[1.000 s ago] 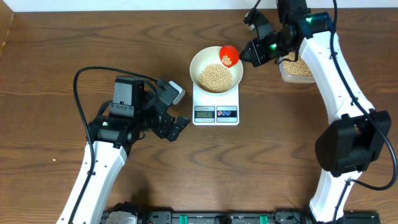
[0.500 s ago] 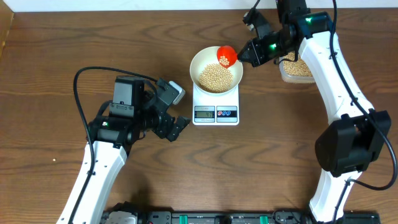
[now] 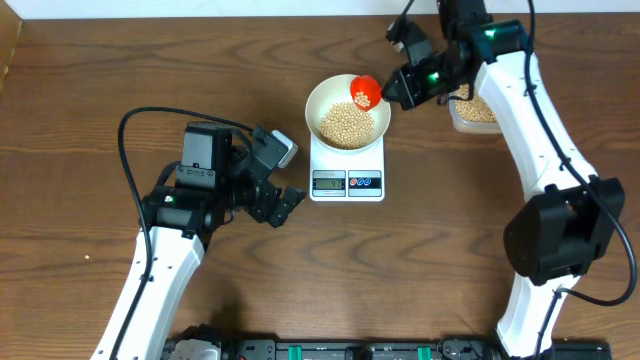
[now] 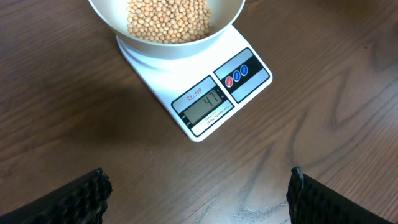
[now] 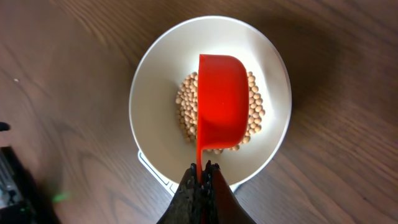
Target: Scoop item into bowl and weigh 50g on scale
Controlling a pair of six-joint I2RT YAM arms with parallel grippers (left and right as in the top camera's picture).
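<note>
Overhead and wrist views. We see a dark brown wood-grain worktop, bounded on the far side by a pale strip. Our landmark is the white digital kitchen scale, which lies near the middle of the worktop. Its grey display reads 47 in the left wrist view, and a red button and two blue buttons sit beside the display.

The round white bowl stands on the scale's platform and is about as wide as the scale. Inside it, small round tan-yellow beans form a loose, low pile over the bottom. The walls above the pile are bare.

A clear plastic tub, behind and to the right of the scale, holds more of the same beans.

The right tool is pinched on the thin handle of a red scoop. The scoop is held above the bowl on the scale, and we note a few beans at its mouth in the overhead view.

The left tool, just left of the scale, is spread wide and grips nothing.
</note>
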